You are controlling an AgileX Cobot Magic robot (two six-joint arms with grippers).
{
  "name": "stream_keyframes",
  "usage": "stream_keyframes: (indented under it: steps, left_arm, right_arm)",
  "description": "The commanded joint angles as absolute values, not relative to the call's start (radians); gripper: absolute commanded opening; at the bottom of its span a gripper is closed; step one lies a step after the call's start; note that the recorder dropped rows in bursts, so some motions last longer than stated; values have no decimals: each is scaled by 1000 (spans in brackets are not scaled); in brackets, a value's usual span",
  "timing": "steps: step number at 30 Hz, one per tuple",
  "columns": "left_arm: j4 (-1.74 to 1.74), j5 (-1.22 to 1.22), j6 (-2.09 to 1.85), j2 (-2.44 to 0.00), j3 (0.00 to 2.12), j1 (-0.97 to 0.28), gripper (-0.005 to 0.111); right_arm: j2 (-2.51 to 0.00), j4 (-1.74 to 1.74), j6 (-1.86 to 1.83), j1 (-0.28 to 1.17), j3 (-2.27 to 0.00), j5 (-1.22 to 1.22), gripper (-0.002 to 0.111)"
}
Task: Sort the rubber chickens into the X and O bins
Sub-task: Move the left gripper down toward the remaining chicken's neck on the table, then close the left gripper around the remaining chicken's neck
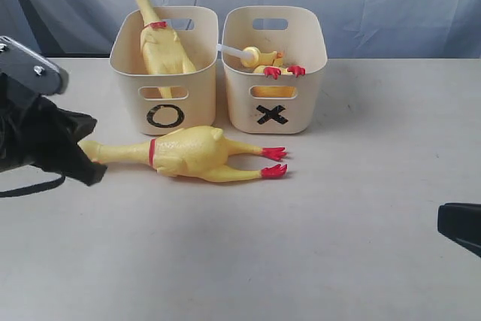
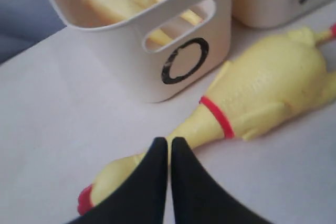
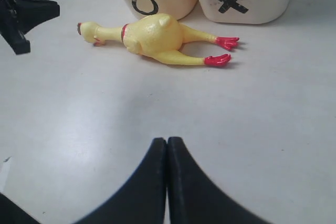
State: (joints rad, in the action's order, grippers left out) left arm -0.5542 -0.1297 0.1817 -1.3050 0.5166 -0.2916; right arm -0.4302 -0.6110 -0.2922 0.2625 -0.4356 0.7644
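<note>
A long yellow rubber chicken (image 1: 192, 154) with red feet and neck ring lies flat on the pale table (image 1: 316, 246) at the centre of the exterior frame. It is just in front of the cream plastic tub marked O (image 1: 197, 92), head towards the left. A second long chicken (image 1: 159, 39) leans in that tub, its head above the rim. In the cream plastic tub marked X (image 1: 310, 92), to the right, a smaller yellow chicken (image 1: 263, 58) shows. The left gripper (image 2: 168, 141), jaws pressed together and empty, is near the lying chicken's head. The right gripper (image 3: 167, 141), likewise closed and empty, is at the lower right, well apart.
</note>
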Motion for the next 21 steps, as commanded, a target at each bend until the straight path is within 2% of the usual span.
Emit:
stream_keyframes:
  steps: [1,6,9,21]
  left_arm:
    - [-468,-37,-163,-1335,536,-354,18]
    - [-477,-45,-275,-1408,556,-382,48]
    - [-562,-62,-275,-1465,574,-382,58]
    - [-738,-60,-364,-1680,675,-380,60]
  right_arm:
    - [-424,-612,-294,258,-433,760,-1]
    - [-424,-612,-294,258,-433,760,-1]
    - [-424,-612,-294,258,-433,760,-1]
    - [-424,-612,-294,258,-433,760,-1]
